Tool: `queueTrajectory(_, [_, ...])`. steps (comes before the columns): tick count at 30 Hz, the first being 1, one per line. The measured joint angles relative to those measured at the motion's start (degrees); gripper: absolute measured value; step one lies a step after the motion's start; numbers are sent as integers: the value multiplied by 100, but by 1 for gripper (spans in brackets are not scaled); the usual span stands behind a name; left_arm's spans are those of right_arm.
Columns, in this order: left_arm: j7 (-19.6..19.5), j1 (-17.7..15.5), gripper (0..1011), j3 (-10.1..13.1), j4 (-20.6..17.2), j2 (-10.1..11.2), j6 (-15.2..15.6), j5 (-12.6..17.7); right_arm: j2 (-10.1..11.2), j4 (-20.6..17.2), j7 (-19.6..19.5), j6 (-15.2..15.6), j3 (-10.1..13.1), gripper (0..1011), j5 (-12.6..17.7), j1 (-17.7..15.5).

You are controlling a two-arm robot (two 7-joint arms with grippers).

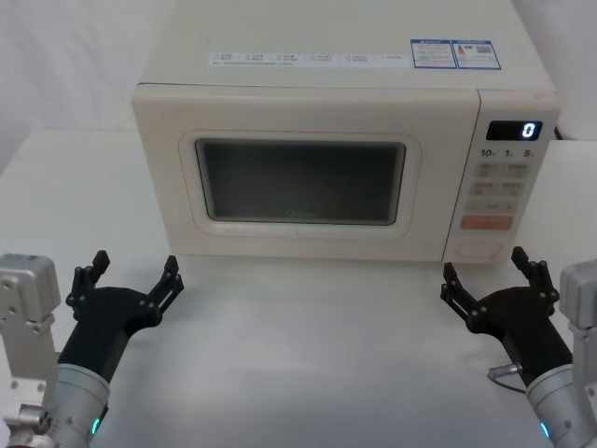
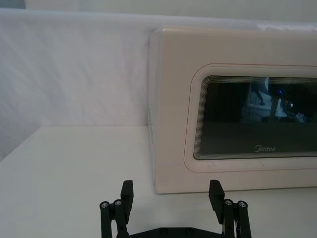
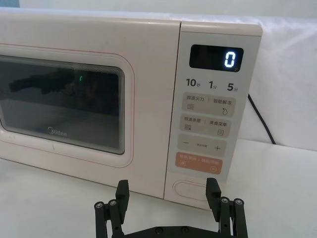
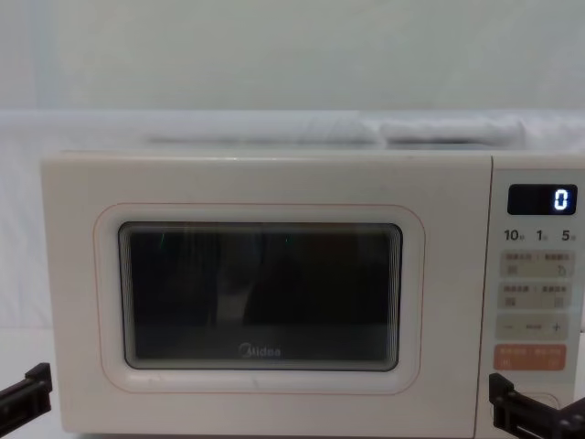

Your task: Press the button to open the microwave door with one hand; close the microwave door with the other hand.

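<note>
Microwave (image 4: 274,183) fills centre, front facing camera, cream-white. Microwave door (image 4: 260,297) shut flush; dark window with thin pink outline, "Midea" logo under glass. Control panel at right: black display (image 4: 542,198) reads "0", pale keys below, orange button (image 4: 529,358) lower down. Left gripper (image 4: 25,395) tip at lower left edge, right gripper (image 4: 530,416) tip at lower right, overlapping panel's bottom corner. White backdrop behind.

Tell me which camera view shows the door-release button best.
The right wrist view: the button sits nearly whole and close, between the open right gripper fingertips. The head view shows it small and faint. In the chest view the gripper covers most of it.
</note>
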Motion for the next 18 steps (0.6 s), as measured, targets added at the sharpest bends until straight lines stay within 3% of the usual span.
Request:
queueTrajectory(4, [0, 0, 1001, 0, 0, 0, 0, 0, 0, 0, 0, 0, 0, 994, 0, 0])
queueTrajectory(18, [0, 0, 1001, 0, 0, 0, 0, 0, 0, 0, 0, 0, 0, 650, 0, 0])
